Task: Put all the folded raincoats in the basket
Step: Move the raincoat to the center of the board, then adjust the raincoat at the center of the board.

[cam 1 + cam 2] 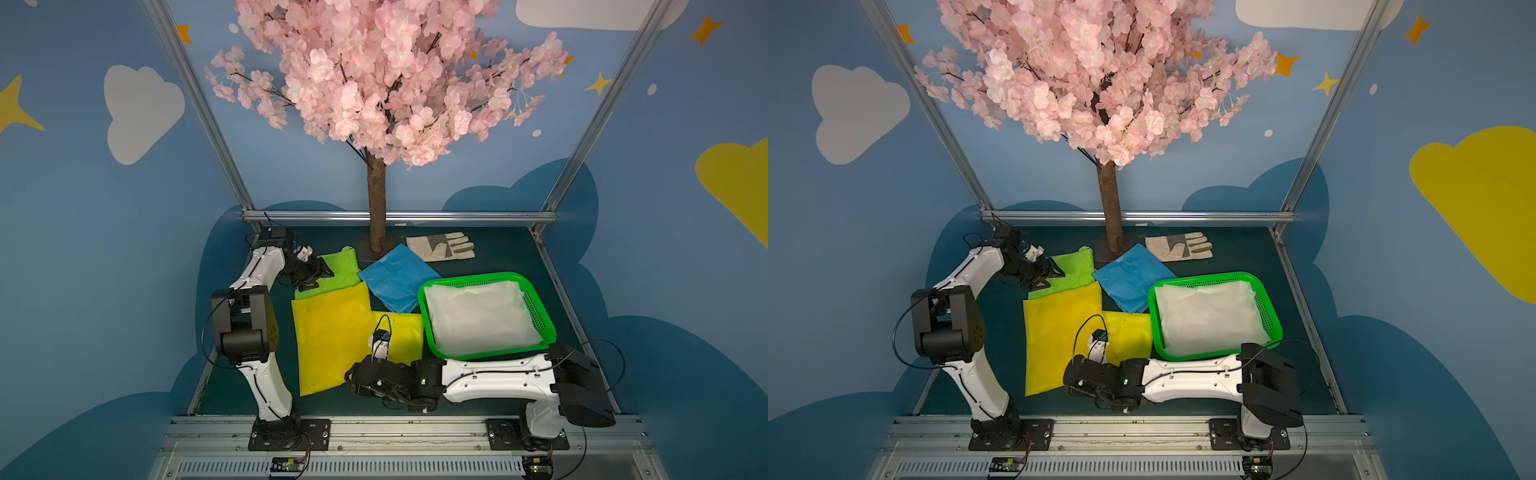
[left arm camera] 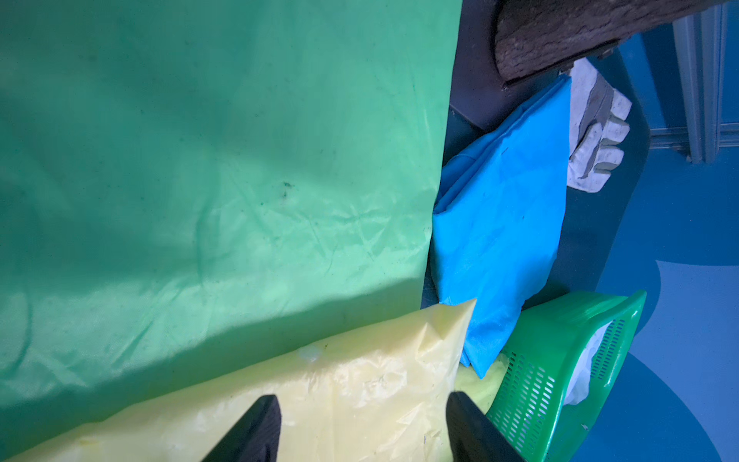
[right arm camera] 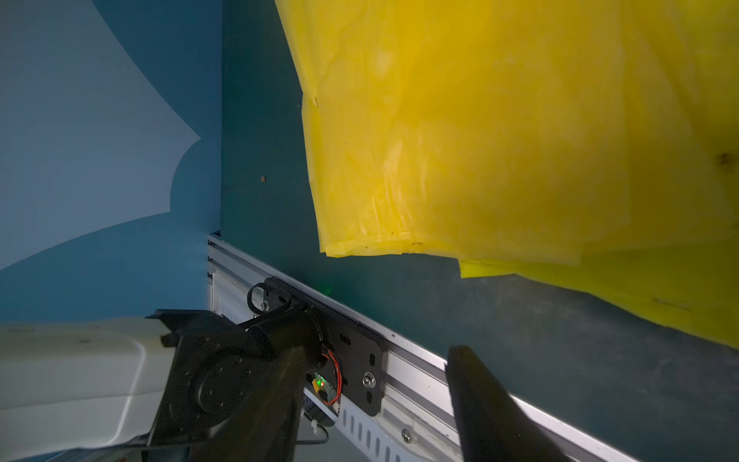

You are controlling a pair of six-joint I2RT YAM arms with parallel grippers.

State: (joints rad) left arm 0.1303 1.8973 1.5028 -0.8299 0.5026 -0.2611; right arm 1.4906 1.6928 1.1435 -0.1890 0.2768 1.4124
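Left wrist view: the left gripper (image 2: 362,400) shows you two black fingers standing well apart with nothing between them. Treat it as open and empty. In both top views it sits above the light green folded plastic raincoat (image 1: 336,266), at the far left of the dark green table (image 1: 507,257).

Toward the arm bases, the large yellow folded plastic raincoat (image 1: 332,336) overlaps the near edge of the light green one. The right gripper (image 3: 378,352) is just beside the near right corner of this large yellow sheet. In the right wrist view its fingers stand apart, and only the table and the metal rail show between them, so it is open and holds nothing. You cannot tell whether it touches the sheet.

At the back centre stands the brown tree trunk (image 1: 377,199). The blue folded plastic raincoat (image 1: 397,276) lies in front of it, and its near corner reaches the smaller yellow folded raincoat (image 1: 405,332). That smaller sheet lies between the large yellow raincoat and the basket, with one edge under the large one.

Right of the trunk, the grey and white work glove (image 1: 440,247) lies flat.

On the right, locate the bright green perforated plastic basket (image 1: 424,316). The white translucent folded raincoat (image 1: 478,320) lies inside it and covers most of the bottom. The other four raincoats lie on the table outside the basket.
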